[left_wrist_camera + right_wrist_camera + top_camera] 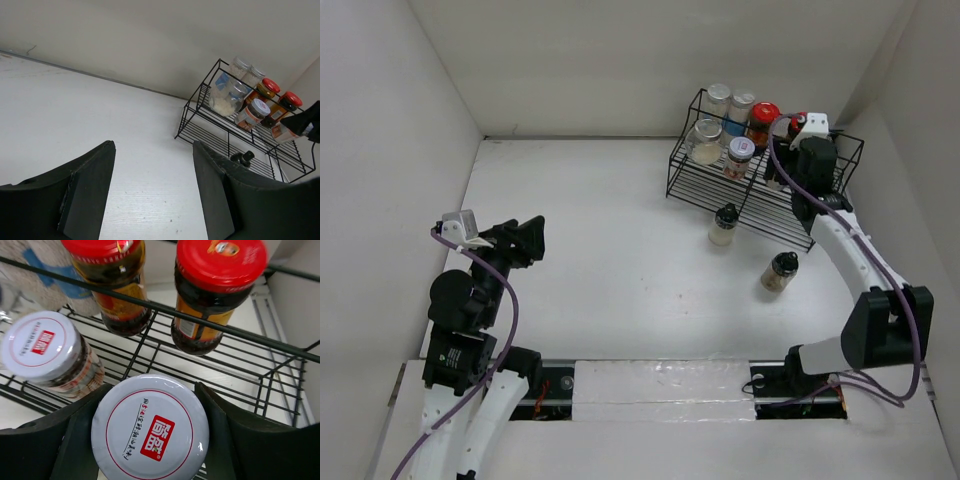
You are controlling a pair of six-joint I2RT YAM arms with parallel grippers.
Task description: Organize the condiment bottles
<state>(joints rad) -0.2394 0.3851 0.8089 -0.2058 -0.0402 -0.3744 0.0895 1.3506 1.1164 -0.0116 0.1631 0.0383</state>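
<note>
Reaching over black wire rack (720,190), right arm (850,250) outstretched.
A round, clear, white-lidded jar (150,435) is clamped by the right gripper (152,387); the left gripper (152,145) is spread wide, empty.

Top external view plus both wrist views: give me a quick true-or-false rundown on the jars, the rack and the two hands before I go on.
1. The right hand has a clear jar with a white, red-logo lid clamped between its fingers. True.
2. The two black-capped clear shakers stand inside the black wire rack. False: both stand on the white table, in front of the rack.
3. Two dark jars with red lids stand in the rack. True.
4. The left hand grips a jar. False: it is open and empty, away from the rack.
</note>
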